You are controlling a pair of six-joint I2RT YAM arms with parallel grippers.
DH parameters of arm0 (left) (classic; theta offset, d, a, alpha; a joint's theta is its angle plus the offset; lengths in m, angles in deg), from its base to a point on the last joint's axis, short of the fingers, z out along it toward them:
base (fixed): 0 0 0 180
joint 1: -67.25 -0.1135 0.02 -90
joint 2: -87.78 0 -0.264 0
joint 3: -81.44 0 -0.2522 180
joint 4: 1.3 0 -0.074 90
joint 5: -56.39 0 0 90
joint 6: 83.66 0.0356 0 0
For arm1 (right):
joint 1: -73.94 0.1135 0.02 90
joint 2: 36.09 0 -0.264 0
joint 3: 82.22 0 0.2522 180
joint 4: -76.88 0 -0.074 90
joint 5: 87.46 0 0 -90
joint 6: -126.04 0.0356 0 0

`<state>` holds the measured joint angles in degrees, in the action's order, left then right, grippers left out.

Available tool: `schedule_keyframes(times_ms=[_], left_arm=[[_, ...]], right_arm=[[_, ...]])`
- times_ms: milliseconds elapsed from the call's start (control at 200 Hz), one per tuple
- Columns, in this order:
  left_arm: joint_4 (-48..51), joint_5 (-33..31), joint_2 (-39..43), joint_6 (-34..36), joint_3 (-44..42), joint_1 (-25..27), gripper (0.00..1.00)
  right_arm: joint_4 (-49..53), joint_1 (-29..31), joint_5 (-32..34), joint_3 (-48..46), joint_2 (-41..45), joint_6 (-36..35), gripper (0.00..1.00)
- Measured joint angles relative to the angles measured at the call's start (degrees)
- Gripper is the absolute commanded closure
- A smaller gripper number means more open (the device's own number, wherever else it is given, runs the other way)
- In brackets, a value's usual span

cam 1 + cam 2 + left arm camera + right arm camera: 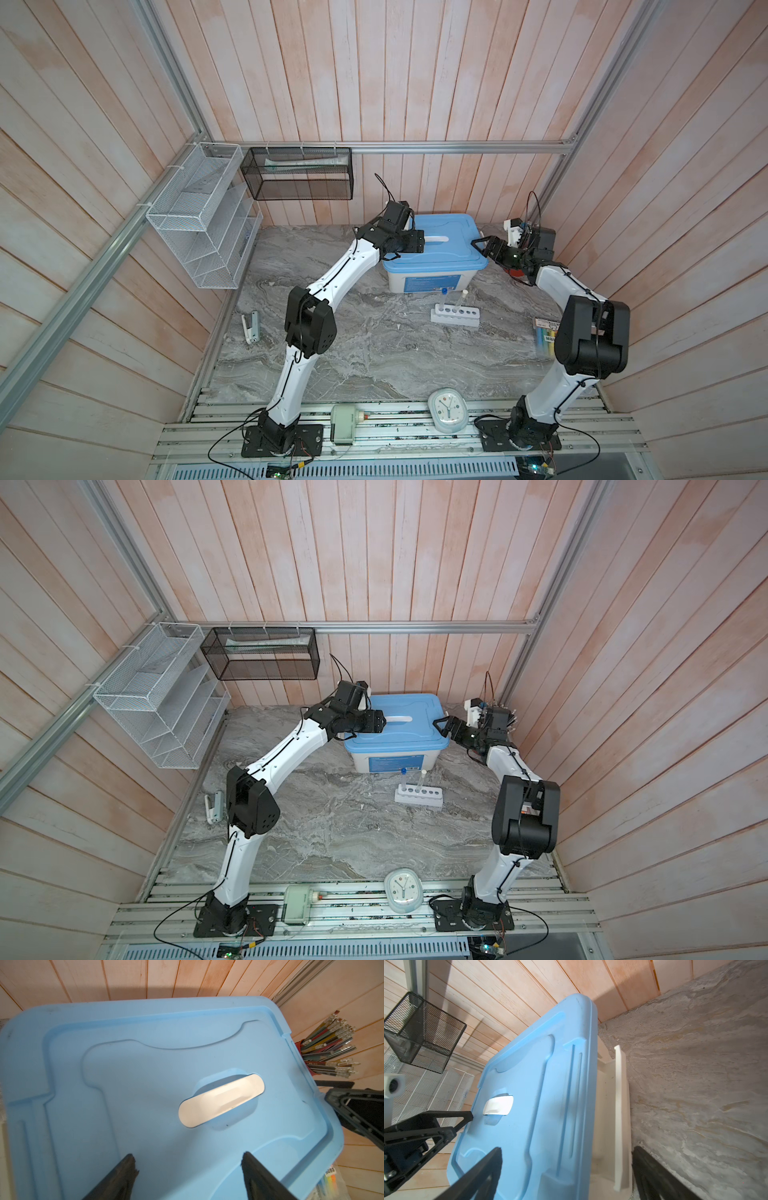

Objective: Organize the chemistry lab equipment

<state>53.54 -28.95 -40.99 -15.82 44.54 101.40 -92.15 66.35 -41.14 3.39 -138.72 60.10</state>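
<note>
Both spread, empty: left gripper (187, 1159) over blue lid (145, 1076), right gripper (566, 1151) straddling lid edge and white bin (608, 1105) rim. Lid looks unseated; pinch opposite ends, move level, clear of red pencil cup (324, 1055).

Left arm (332, 278) is bent at the elbow, forearm reaching up and right toward the back middle. Left gripper (188, 1159) slants down to the right, jaws wide apart, nothing gripped. Right arm (557, 278) has its elbow raised and wrist turned left. Right gripper (566, 1153) has jaws spread wide, nothing gripped. The grippers face each other, apart.
</note>
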Motion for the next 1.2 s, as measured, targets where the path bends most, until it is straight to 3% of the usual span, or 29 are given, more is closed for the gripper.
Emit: schedule_keyframes(times_ms=[250, 815, 1200], left_arm=[[-0.3, 0.0, 0.0, 0.1, -0.2, 0.0, 0.18], [-5.4, 1.1, 3.1, 0.1, -6.6, -0.4, 0.18], [-7.0, 1.8, 4.1, 0.1, -8.6, -0.6, 0.18]], right_arm=[[-3.9, 0.0, -1.7, -1.0, -2.0, 3.3, 0.08], [-8.8, 0.0, -2.5, -4.4, -2.1, 7.2, 0.34], [-7.4, 0.0, -0.1, -4.4, -0.7, 7.1, 0.42]])
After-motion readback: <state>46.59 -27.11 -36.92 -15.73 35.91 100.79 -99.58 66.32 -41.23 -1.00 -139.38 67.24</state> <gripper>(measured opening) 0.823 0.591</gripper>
